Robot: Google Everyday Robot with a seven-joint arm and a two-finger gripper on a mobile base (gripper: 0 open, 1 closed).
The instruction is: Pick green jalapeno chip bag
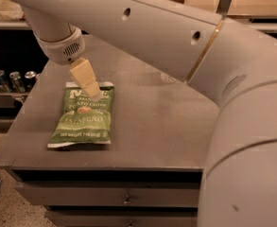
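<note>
Claw (93, 94) first: it is the cream, wedge-shaped plastic end of your pale grey robot arm (185, 37). It slants down and to the right in the camera view, with its tip over the top end of the flat, glossy green jalapeno chip bag (81, 122). You cannot tell whether the claw is spread or pressed together. You also cannot tell whether its tip touches the bag or hangs just above it.

The bag lies flat on the left half of the dull grey square table (166, 126), nearer the front edge than the back. Its long side runs front to back, turned slightly off square. White lettering faces up — you can read JALAPENO across its lower half — and both crimped ends show pale.

Just above the claw is the round white wrist housing (62, 44) with a small dotted grille. From there the thick arm crosses the top of the view and fills the right side, hiding the back and right of the table.

Under the tabletop you see grey drawers (105, 195) with a small metal pull. Off the table's left edge, a row of drink cans (10, 81) stands on a dark low shelf.
</note>
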